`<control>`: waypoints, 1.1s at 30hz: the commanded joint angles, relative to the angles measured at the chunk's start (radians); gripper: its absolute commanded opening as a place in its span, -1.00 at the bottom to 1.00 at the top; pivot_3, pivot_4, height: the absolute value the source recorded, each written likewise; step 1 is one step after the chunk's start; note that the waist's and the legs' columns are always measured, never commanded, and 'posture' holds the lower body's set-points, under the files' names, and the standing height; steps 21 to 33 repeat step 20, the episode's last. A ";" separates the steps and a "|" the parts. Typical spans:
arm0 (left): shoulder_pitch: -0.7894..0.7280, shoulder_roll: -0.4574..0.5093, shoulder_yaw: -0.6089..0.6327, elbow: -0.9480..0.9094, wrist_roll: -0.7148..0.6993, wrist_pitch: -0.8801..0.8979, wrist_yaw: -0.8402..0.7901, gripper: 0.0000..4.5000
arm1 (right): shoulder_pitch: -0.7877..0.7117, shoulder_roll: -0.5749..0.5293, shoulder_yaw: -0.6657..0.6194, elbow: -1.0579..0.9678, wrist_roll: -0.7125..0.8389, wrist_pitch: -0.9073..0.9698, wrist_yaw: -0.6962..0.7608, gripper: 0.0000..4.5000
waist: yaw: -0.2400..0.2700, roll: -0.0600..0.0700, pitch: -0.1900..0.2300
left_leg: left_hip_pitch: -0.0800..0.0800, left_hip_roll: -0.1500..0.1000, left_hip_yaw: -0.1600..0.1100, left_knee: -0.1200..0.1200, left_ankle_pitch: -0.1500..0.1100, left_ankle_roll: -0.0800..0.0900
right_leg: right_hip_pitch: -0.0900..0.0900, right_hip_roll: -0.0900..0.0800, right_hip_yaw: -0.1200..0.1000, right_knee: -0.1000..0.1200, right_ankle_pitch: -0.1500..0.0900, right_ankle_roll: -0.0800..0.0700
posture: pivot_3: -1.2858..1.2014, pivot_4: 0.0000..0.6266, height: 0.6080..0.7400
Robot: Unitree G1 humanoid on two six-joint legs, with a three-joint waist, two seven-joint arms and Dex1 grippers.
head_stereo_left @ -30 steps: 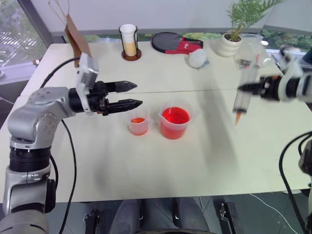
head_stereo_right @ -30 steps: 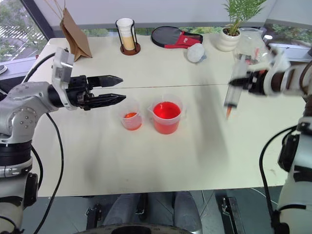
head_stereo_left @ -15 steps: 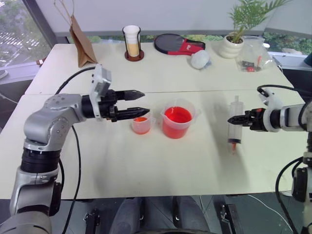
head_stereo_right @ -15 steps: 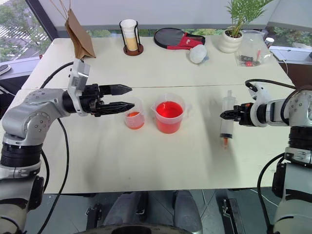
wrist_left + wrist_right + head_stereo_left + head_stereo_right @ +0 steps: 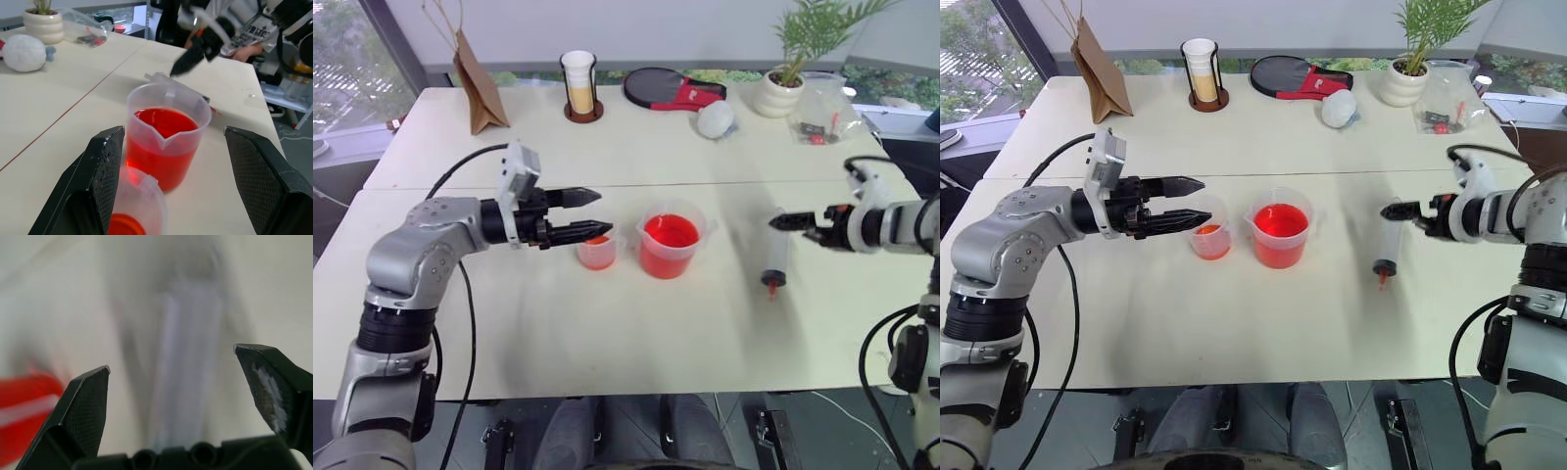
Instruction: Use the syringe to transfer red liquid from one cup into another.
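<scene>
Right pincer [image 5: 787, 223] has released the syringe [image 5: 774, 262].

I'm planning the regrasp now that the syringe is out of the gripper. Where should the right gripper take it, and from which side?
Probably across the middle of the syringe's thick clear barrel, coming down from above. It lies on the table, nozzle toward the robot, so the barrel's long sides are free. The open right gripper hovers by its far end.

Syringe [image 5: 1386, 250] lying flat, right of red beaker [image 5: 1278, 235]

Bright daylight; blurred right wrist view
</scene>
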State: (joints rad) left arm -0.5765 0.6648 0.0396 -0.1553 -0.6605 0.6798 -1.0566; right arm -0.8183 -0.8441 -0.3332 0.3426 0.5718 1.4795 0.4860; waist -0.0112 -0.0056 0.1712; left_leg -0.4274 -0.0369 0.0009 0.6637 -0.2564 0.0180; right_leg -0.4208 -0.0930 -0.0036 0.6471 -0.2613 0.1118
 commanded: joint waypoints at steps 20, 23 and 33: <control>0.654 0.134 0.432 -0.199 -0.098 0.079 0.145 0.49 | 0.684 -0.077 -0.128 -0.264 -0.017 -0.816 0.531 0.98 | 0.015 0.002 -0.001 | 0.019 0.004 -0.004 -0.002 -0.003 0.001 | 0.024 -0.005 -0.001 -0.016 -0.004 -0.007 | 0.03 -0.52 1.00; 0.654 0.134 0.432 -0.199 -0.098 0.079 0.145 0.49 | 0.684 -0.077 -0.128 -0.264 -0.017 -0.816 0.531 0.98 | 0.015 0.002 -0.001 | 0.019 0.004 -0.004 -0.002 -0.003 0.001 | 0.024 -0.005 -0.001 -0.016 -0.004 -0.007 | 0.03 -0.52 1.00; 0.654 0.134 0.432 -0.199 -0.098 0.079 0.145 0.49 | 0.684 -0.077 -0.128 -0.264 -0.017 -0.816 0.531 0.98 | 0.015 0.002 -0.001 | 0.019 0.004 -0.004 -0.002 -0.003 0.001 | 0.024 -0.005 -0.001 -0.016 -0.004 -0.007 | 0.03 -0.52 1.00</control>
